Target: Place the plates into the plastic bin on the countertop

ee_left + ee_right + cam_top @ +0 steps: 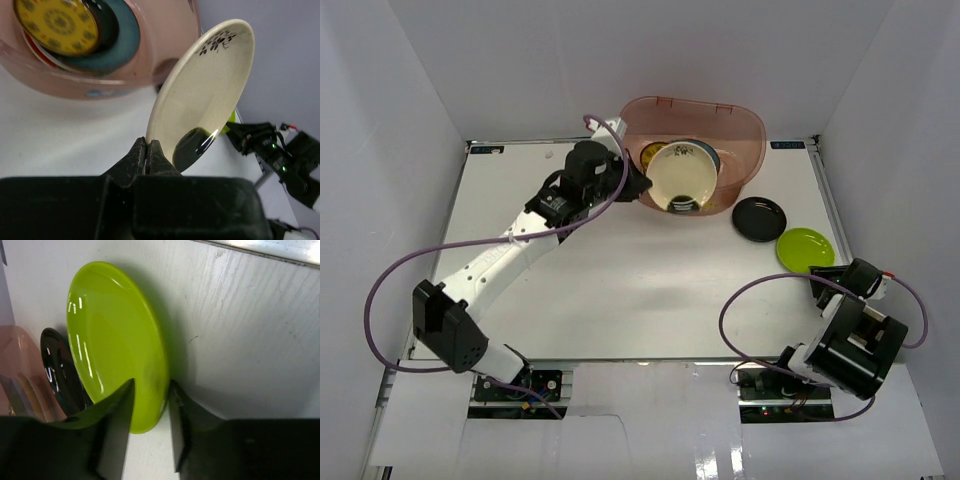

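My left gripper (642, 185) (148, 146) is shut on the rim of a cream plate (682, 175) (205, 95). It holds the plate tilted over the near wall of the reddish plastic bin (745, 120) (165, 50). Inside the bin lie a yellow-black patterned plate (57, 25) and a dark teal plate (125, 45), with others beneath. A glossy black plate (759, 218) (57, 370) and a lime green plate (805, 248) (110, 340) lie on the countertop (620, 280). My right gripper (832, 276) (151, 385) is open, one finger on each side of the lime plate's near rim.
White walls enclose the countertop on three sides. The bin stands against the back wall, right of centre. A metal rail (830, 200) runs along the right edge beside the lime plate. Purple cables (390, 290) loop from both arms.
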Robot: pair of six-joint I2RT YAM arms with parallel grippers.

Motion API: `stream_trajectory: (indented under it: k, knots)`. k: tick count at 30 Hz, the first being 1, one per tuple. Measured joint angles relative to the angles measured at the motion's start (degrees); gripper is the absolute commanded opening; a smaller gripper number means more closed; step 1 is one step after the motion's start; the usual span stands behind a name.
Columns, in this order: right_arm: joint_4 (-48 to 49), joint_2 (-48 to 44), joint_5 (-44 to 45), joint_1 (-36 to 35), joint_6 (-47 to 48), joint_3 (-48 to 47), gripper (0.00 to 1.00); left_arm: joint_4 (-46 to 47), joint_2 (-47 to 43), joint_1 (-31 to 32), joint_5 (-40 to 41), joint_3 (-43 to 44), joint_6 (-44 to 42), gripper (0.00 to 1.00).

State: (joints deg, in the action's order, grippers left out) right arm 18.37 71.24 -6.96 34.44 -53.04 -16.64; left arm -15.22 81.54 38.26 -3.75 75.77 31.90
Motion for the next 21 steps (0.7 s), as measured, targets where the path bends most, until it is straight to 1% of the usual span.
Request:
stream_trajectory:
  k: [1, 2, 3, 5, 7, 10, 13, 15, 17, 19, 21]
  knots:
    - [1.7, 1.6, -0.5, 0.0, -0.7, 0.1, 0.24, -1.0, 1.7, -1.2, 0.2, 2.8, -0.5, 0.0]
    - [3.0, 2.8, -0.9, 0.0, -1.1, 0.2, 0.17, -2.1, 3.9, -2.4, 0.3, 6.4, -1.2, 0.0]
    - [4.0, 3.7, -1.1, 0.0, -1.9, 0.4, 0.09, -2.8, 6.2, -3.6, 0.5, 9.7, -1.8, 0.0]
    - [5.8, 4.2, -1.7, 0.0, -3.2, 1.2, 0.08, -5.4, 12.0, -5.7, 1.2, 17.9, -3.1, 0.0]
    - [5.6, 2.5, -1.8, 0.0, -3.7, 2.2, 0.08, -6.4, 17.5, -7.3, 1.7, 24.9, -4.1, 0.0]
    - [3.3, -3.8, -1.9, 0.0, -3.8, 3.3, 0.08, -9.4, 25.4, -9.2, 2.3, 33.6, -5.2, 0.0]
    - [0.1, -12.1, -2.0, 0.0, -3.6, 2.7, 0.08, -12.4, 33.6, -10.2, 2.4, 41.6, -5.6, 0.0]
    - [-3.6, -17.0, -2.0, 0.0, -3.3, 0.0, 0.08, -14.3, 38.2, -10.3, 2.3, 45.7, -5.7, 0.0]
    - [-5.2, -18.1, -3.5, -0.1, -3.1, -4.3, 0.08, -15.6, 41.5, -10.3, 2.3, 48.1, -5.9, 0.0]
    - [-3.8, -17.7, -6.0, -0.3, -3.5, -7.7, 0.08, -17.2, 45.4, -10.4, 2.3, 50.7, -6.0, 0.0]
    - [-2.8, -17.9, -8.1, -1.0, -3.7, -9.4, 0.08, -18.3, 48.4, -10.5, 2.2, 52.4, -6.1, 0.13]
